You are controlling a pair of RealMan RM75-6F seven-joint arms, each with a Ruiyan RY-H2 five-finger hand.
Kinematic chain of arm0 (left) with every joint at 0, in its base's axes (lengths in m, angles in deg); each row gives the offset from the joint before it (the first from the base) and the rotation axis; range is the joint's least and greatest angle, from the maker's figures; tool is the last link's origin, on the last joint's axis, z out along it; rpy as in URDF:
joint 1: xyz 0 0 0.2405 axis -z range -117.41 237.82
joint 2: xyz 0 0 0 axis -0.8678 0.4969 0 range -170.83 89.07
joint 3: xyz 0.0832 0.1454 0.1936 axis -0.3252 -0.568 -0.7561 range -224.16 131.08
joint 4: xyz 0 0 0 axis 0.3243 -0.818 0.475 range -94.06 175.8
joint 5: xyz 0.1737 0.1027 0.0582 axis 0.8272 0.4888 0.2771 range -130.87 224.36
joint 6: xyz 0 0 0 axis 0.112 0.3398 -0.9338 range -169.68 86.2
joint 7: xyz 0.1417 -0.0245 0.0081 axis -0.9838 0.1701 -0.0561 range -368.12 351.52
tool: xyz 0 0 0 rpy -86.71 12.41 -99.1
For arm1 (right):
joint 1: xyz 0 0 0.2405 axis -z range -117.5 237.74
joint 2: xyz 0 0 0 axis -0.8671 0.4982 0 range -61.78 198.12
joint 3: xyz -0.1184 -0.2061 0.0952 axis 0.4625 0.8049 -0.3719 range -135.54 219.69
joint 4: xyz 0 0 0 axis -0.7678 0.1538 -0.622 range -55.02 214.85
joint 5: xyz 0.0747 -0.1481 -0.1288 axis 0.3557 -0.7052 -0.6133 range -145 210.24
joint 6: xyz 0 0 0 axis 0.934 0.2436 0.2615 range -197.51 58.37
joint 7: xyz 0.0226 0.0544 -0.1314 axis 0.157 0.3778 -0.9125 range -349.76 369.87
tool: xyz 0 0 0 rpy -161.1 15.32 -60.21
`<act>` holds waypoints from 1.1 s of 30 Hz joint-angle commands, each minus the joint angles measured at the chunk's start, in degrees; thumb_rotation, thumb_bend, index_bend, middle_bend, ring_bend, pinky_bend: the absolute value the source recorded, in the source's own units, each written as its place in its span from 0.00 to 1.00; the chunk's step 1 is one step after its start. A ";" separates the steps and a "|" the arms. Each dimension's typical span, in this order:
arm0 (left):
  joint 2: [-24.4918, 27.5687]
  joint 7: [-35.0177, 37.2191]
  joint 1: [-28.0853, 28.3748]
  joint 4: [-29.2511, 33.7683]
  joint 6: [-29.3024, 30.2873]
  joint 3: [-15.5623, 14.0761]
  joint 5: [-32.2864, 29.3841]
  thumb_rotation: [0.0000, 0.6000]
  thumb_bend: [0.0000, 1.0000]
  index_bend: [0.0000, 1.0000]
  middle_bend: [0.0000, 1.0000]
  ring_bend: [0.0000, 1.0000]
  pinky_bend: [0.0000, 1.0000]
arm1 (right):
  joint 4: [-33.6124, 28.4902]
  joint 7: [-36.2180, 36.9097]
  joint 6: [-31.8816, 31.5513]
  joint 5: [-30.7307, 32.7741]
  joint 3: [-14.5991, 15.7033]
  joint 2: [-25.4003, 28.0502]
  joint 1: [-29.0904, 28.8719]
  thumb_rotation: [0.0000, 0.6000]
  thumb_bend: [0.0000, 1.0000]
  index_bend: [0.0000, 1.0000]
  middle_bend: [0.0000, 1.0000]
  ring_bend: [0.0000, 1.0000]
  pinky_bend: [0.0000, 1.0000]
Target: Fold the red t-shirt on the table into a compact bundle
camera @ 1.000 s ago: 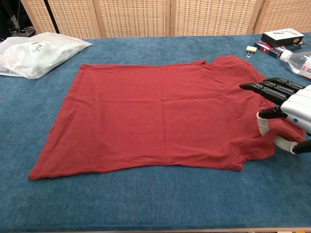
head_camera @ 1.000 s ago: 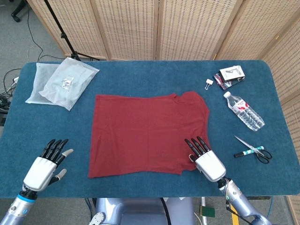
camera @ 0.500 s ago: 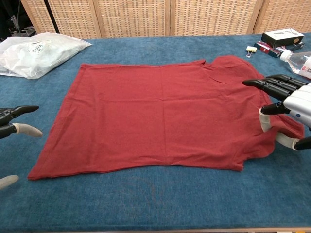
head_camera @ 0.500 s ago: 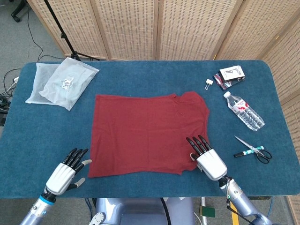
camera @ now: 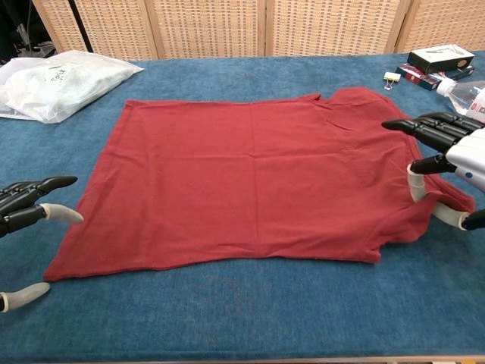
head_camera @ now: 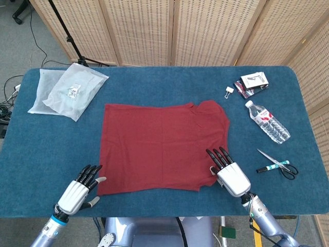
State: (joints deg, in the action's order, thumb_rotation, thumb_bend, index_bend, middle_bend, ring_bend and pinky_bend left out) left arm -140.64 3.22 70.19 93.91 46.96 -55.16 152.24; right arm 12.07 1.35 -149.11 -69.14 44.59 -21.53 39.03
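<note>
The red t-shirt (head_camera: 162, 146) (camera: 250, 186) lies flat on the blue table (head_camera: 46, 144), spread out, with its collar and sleeves at the right. My left hand (head_camera: 77, 193) (camera: 26, 208) hovers open just off the shirt's near left corner, fingers spread and holding nothing. My right hand (head_camera: 230, 175) (camera: 447, 152) is half open over the shirt's near right sleeve edge, fingers extended above the cloth; its thumb and a finger pinch the fabric.
A clear plastic bag (head_camera: 67, 91) (camera: 61, 80) lies at the far left. At the right are a binder clip (head_camera: 229, 92), small boxes (head_camera: 253, 83), a water bottle (head_camera: 267, 121), and scissors with a pen (head_camera: 280, 166).
My left hand has moved right and nearer, up to the shirt's near left corner. My right hand has barely moved.
</note>
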 commanded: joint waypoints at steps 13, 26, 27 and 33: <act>-1.55 -0.49 1.02 -0.05 -0.85 0.95 -2.18 1.00 0.24 0.27 0.00 0.00 0.00 | -0.04 -0.04 -0.14 0.27 0.15 0.07 -0.11 1.00 0.52 0.63 0.00 0.00 0.00; -1.08 -0.57 1.72 2.26 -1.70 0.95 -3.37 1.00 0.25 0.40 0.00 0.00 0.00 | -0.19 -0.11 -0.30 0.44 0.19 0.15 -0.17 1.00 0.52 0.63 0.00 0.00 0.00; -1.03 -0.56 1.74 2.40 -1.80 0.91 -3.45 1.00 0.25 0.41 0.00 0.00 0.00 | -0.22 -0.10 -0.33 0.43 0.20 0.17 -0.17 1.00 0.52 0.63 0.00 0.00 0.00; -1.18 -1.60 1.94 2.74 -2.05 0.91 -3.69 1.00 0.26 0.44 0.00 0.00 0.00 | -0.34 -0.11 -0.48 0.41 0.22 0.29 -0.21 1.00 0.52 0.63 0.00 0.00 0.00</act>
State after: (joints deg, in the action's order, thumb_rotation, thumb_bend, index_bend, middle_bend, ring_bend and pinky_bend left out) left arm -141.77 1.71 72.09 96.65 44.94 -54.28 148.60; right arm 11.73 1.24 -149.59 -68.73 44.81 -21.24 38.82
